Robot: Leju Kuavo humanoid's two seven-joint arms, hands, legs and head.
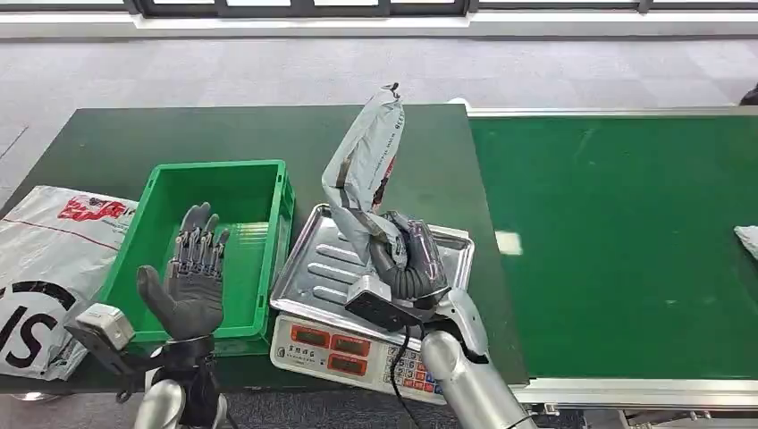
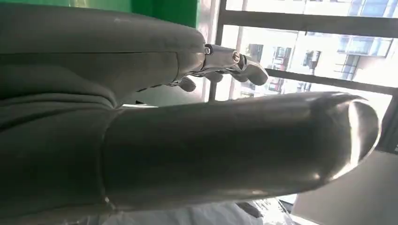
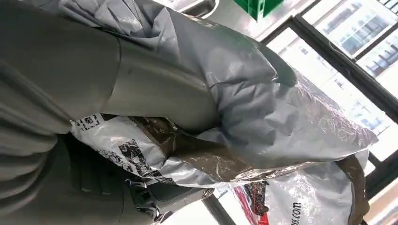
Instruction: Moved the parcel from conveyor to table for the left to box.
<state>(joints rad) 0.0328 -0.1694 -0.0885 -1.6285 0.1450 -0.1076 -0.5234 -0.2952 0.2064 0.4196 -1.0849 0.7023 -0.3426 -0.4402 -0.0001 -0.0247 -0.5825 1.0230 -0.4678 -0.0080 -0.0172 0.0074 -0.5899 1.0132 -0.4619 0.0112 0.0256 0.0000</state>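
My right hand (image 1: 407, 264) grips the lower end of a grey plastic parcel (image 1: 366, 161), which stands upright over the metal pan of a scale (image 1: 308, 273). Seen from the right wrist, the crumpled grey parcel (image 3: 263, 108) with brown tape lies against my thumb (image 3: 155, 91). A green box (image 1: 259, 192) sits on the dark green table (image 1: 98, 147) to the left of the scale. Over the box's near edge my left hand (image 1: 192, 277) is raised, palm up, fingers apart and holding nothing. In the left wrist view its thumb (image 2: 234, 145) is large and the fingertips (image 2: 234, 63) are beyond it.
A white bag with red and black print (image 1: 45, 259) lies at the table's left edge. The green conveyor belt (image 1: 617, 241) runs to the right, with a pale parcel corner (image 1: 749, 239) at its far right edge. The scale's keypad (image 1: 357, 353) faces me.
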